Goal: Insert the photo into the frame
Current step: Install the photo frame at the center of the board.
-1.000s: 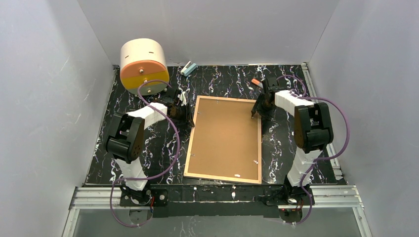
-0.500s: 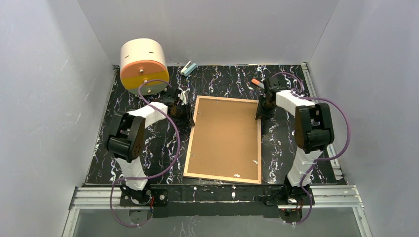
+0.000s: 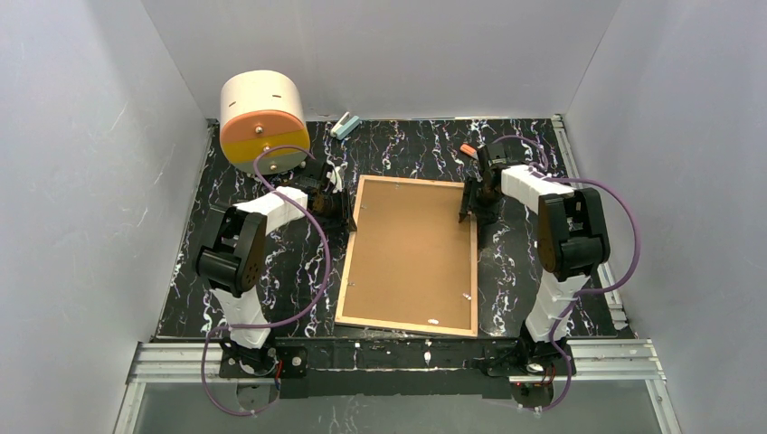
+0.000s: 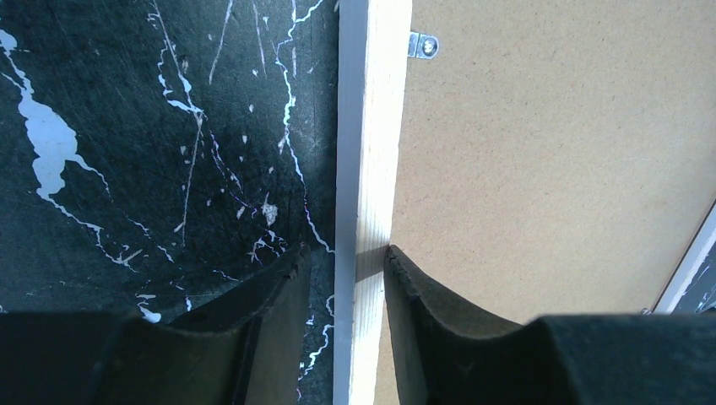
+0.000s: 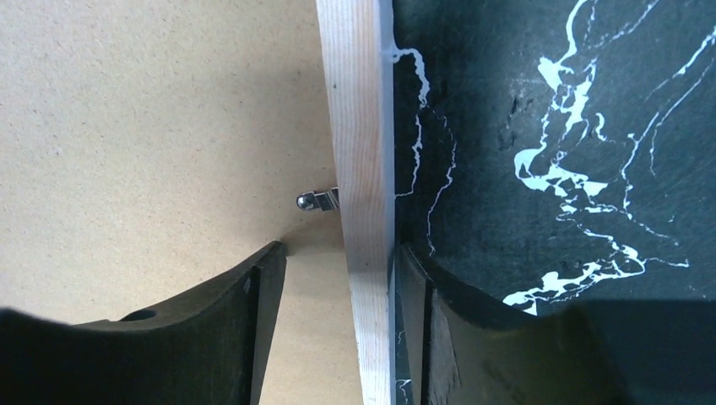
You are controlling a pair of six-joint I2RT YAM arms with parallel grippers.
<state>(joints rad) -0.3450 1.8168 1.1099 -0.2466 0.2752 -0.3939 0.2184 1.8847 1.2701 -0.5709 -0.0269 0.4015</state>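
Observation:
The frame [image 3: 347, 262] lies face down on the black marbled table, its light wood rim around the brown backing board [image 3: 411, 258]. The photo is not in view. My left gripper [image 3: 346, 206] is open and straddles the left rim [image 4: 363, 169], near its far end: its inner finger touches the rim and the outer one stands a little apart. My right gripper [image 3: 468, 206] is open and straddles the right rim [image 5: 359, 169]: its outer finger is against the rim's edge and the inner finger [image 5: 262, 287] is apart over the board.
A cream and orange cylinder [image 3: 262, 117] stands at the back left. A small light blue object [image 3: 345, 125] and an orange marker [image 3: 468, 150] lie at the back. Metal tabs [image 4: 422, 45] [image 5: 317, 201] hold the board at the rim.
My right gripper shifted slightly right, then back left, and stays over the frame's right rim. The left gripper and the frame have not moved.

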